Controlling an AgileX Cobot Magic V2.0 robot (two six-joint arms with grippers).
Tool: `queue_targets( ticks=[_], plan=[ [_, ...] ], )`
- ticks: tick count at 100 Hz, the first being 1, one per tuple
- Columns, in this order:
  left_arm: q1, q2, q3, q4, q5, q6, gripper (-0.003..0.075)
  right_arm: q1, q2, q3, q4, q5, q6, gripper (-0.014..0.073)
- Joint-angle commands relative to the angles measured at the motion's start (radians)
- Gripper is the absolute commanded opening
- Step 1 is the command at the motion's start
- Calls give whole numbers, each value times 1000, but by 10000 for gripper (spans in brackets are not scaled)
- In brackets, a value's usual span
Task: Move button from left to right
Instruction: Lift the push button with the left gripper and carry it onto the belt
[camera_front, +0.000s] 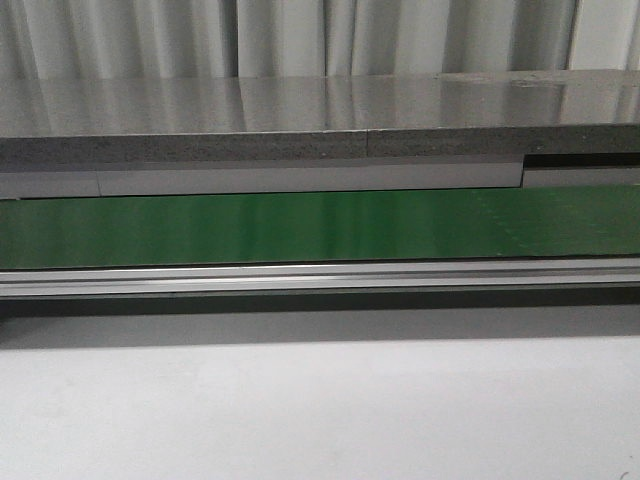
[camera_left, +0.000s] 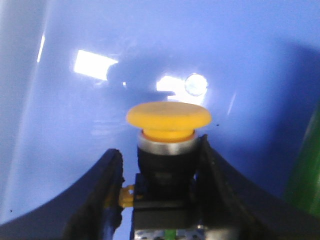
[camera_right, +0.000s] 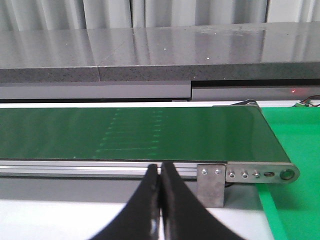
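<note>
The button (camera_left: 168, 117) shows only in the left wrist view: a yellow mushroom cap over a silver ring and a black boxy body with a small green mark at its base. My left gripper (camera_left: 158, 150) has its black fingers (camera_left: 107, 185) on both sides of the body. One finger lies against the body and the other meets a small yellow tab on its side. The button is over a glossy blue surface (camera_left: 75, 125). My right gripper (camera_right: 160, 167) is shut and empty, over the white table in front of the conveyor. Neither gripper shows in the front view.
A green conveyor belt (camera_front: 320, 228) with an aluminium rail (camera_front: 320, 278) runs across the front view, with a grey counter (camera_front: 320, 120) behind it. The belt's end roller (camera_right: 286, 174) and a green mat (camera_right: 295, 140) show in the right wrist view. White table (camera_front: 320, 410) lies in front.
</note>
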Motion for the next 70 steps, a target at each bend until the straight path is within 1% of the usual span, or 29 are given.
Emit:
queue_targets(
  ticks=[1,17,36,48,58,70],
  plan=[
    [-19,-93,-54,-36,26,17,163,2,-14,-17,-9,-84,0,-68],
    [-83,-144,-57,-36,33,19,163,2,-14,-17,-9,-84,0,-68],
    [-179,-148,-57,-32,61,19,163,2,-14,-17,-9,-84,0,-68],
    [-238,-148,-54,5,61,19,163,2,-14,-17,-9,-84,0,-68],
    [-265,-142,-54,25,63,19,163,2,-14,-17,-9,-84,0,-68],
    [-267,-123,-54,25,87,15,172,2,-14,-17,-9,-84,0,-68]
  ],
)
